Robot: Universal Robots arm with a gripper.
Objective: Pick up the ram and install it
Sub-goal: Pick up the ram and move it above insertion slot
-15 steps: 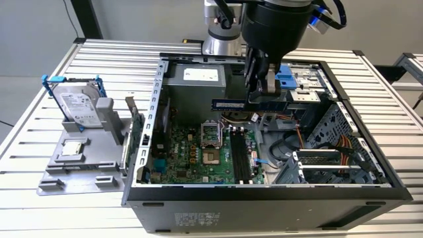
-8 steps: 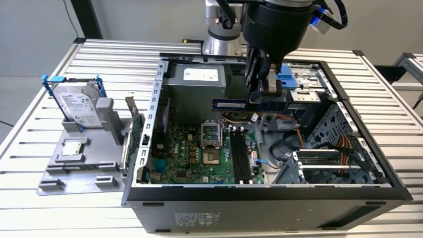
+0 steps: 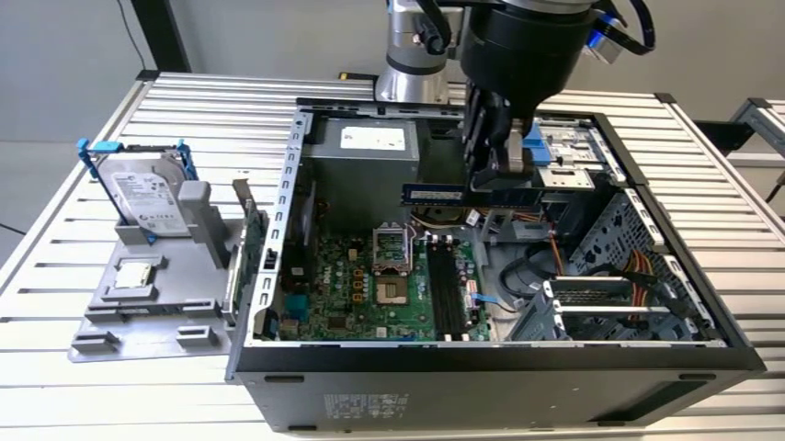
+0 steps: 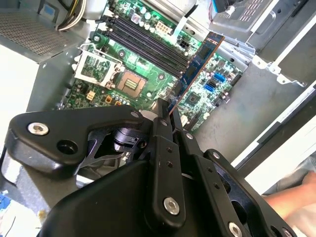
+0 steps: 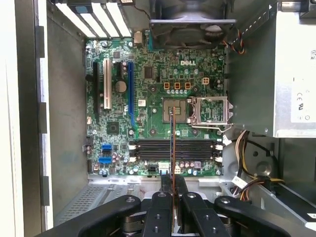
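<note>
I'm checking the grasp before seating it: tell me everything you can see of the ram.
The ram is a long, thin blue board, copper-coloured along one edge in the second wrist view. The gripper is shut on it between its ends, holding it level and on edge above the motherboard in the open case, clear of the empty black slots. Nothing else touches it.

Exterior view looks down into the open case (image 3: 491,386); both wrist views sit close above its motherboard (image 5: 153,113) (image 4: 153,79)
</note>
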